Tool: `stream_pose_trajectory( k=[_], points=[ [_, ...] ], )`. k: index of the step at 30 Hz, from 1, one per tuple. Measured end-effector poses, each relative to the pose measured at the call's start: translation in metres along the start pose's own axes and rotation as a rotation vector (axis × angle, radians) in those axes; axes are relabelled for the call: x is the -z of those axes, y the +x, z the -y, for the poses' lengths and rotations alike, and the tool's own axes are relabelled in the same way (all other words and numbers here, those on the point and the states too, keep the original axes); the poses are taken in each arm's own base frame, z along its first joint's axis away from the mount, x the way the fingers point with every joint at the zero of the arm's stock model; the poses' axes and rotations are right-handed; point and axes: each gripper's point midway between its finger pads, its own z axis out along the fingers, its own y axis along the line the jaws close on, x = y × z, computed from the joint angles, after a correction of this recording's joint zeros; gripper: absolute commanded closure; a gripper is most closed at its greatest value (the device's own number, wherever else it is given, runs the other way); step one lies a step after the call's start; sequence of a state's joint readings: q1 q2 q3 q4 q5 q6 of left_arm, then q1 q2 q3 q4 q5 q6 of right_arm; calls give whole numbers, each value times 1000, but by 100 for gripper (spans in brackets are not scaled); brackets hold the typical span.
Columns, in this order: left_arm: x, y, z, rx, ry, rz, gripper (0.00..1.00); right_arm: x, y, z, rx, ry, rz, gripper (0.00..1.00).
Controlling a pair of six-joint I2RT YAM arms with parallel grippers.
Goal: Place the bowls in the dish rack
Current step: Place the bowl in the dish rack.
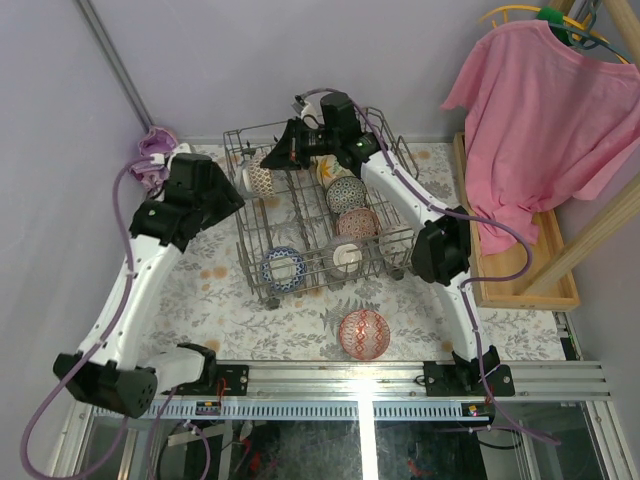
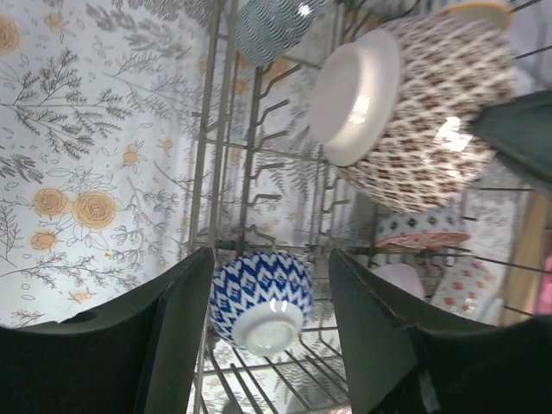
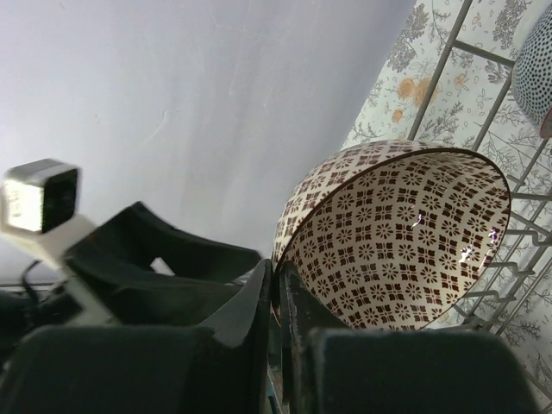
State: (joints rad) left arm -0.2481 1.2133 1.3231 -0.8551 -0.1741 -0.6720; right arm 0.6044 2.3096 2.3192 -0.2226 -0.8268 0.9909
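left gripper (image 2: pixel 272 263): fingers (image 2: pixel 177 328) spread apart and gripping nothing. It hovers just outside the left wall of the rack, towards the back.
blue zigzag bowl (image 2: pixel 261 297): shows in the gap between the left fingers but lies beyond them. It is inside the rack, front-left, tipped on edge with its foot towards the left wrist camera. Contact with the fingers: none visible.
brown-patterned bowl (image 3: pixel 397 233): over the back-left part of the rack, held on edge above the tines. Its white foot faces the left gripper and its patterned inside faces the right wrist camera.
right gripper (image 3: pixel 278 289): fingers closed on the rim of the brown-patterned bowl, one finger inside and one outside. The arm reaches in over the back of the rack.
dish rack (image 1: pixel 247 235): grey wire, sitting mid-table on the floral cloth (image 1: pixel 200 290).
right-hand row in rack, back to front: blue-dotted bowl (image 1: pixel 346 192), red-pink bowl (image 1: pixel 358 222), cream bowl (image 1: pixel 347 258). All are tipped between tines, each just beside the next. One more bowl sits behind the blue-dotted one, its pattern yellow.
loose bowl (image 1: pixel 363 333): red-patterned, upright on the cloth, in front of the rack and apart from it, between the two arm bases.
pink shirt (image 1: pixel 540 110): hangs at the far right above a wooden tray (image 1: pixel 520 295).
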Motion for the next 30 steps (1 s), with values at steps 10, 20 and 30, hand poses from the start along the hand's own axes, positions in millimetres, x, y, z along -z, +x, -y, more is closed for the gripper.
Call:
stream_pose_trajectory(
  k=[10, 20, 30],
  points=[
    [73, -36, 21, 102, 128, 113, 41, -11, 12, -11, 20, -37, -26, 100],
    [87, -42, 24, 113, 135, 117, 40, -37, 42, 10, -23, -46, -71, 100],
    [86, -44, 18, 117, 116, 117, 40, -42, 45, 21, -53, -76, -58, 100]
  ],
)
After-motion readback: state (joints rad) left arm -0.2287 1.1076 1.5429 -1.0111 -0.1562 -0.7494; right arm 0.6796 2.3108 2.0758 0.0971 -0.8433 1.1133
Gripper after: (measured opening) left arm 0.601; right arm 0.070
